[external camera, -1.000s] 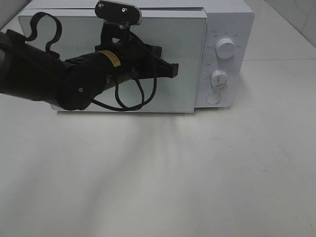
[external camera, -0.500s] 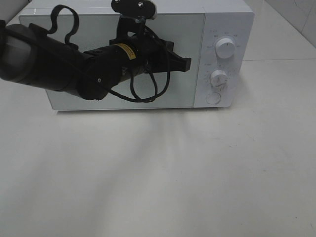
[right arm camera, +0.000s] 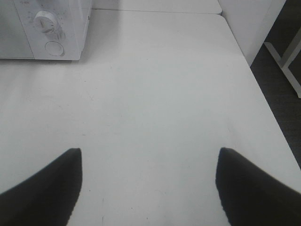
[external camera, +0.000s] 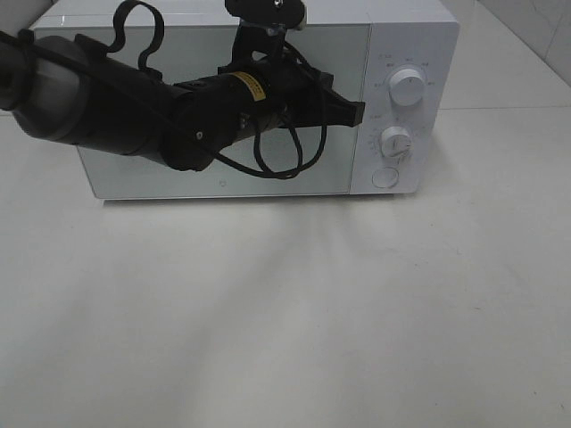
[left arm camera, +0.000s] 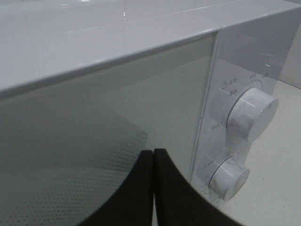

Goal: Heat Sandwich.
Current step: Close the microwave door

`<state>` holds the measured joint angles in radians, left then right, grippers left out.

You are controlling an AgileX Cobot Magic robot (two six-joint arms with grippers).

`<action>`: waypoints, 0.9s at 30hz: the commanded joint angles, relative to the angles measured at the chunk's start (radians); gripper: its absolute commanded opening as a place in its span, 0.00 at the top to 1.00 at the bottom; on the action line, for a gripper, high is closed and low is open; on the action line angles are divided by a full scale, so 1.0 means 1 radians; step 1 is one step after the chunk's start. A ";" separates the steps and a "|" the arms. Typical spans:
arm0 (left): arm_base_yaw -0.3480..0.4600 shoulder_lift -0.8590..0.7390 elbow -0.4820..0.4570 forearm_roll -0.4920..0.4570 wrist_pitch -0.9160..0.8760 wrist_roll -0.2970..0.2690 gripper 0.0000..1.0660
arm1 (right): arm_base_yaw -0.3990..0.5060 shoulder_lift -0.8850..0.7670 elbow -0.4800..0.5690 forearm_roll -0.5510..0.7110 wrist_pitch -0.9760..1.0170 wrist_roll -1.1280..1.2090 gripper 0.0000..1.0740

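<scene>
The left gripper [external camera: 354, 111], fingers pressed together on nothing, hangs before the microwave [external camera: 419, 36] door [external camera: 134, 174], upper centre of the overhead frame, just beside the knobs [external camera: 408, 89]. The right gripper [right arm camera: 148, 151] is spread wide over the table [right arm camera: 150, 70]. Where the sandwich lies cannot be told.

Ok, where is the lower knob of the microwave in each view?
Exterior high: lower knob just right of the left tool.
Left wrist: lower knob under the upper knob.
Right wrist: lower knob above the round button.
Shared landmark: the microwave's control panel.
</scene>
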<state>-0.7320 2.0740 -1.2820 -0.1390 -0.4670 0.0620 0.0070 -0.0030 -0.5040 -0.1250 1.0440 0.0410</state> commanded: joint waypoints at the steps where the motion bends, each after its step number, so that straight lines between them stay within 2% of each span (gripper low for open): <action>1: 0.038 0.006 -0.028 -0.086 -0.075 -0.001 1.00 | -0.007 -0.026 0.002 0.002 -0.008 -0.007 0.30; 20: 0.038 -0.001 -0.026 -0.079 -0.037 -0.001 1.00 | -0.007 -0.026 0.002 0.002 -0.008 -0.007 0.30; 27: 0.008 -0.048 0.052 -0.084 -0.012 -0.001 1.00 | -0.007 -0.026 0.002 0.002 -0.008 -0.007 0.30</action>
<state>-0.7350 2.0460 -1.2380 -0.1820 -0.4520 0.0620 0.0070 -0.0030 -0.5040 -0.1250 1.0440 0.0410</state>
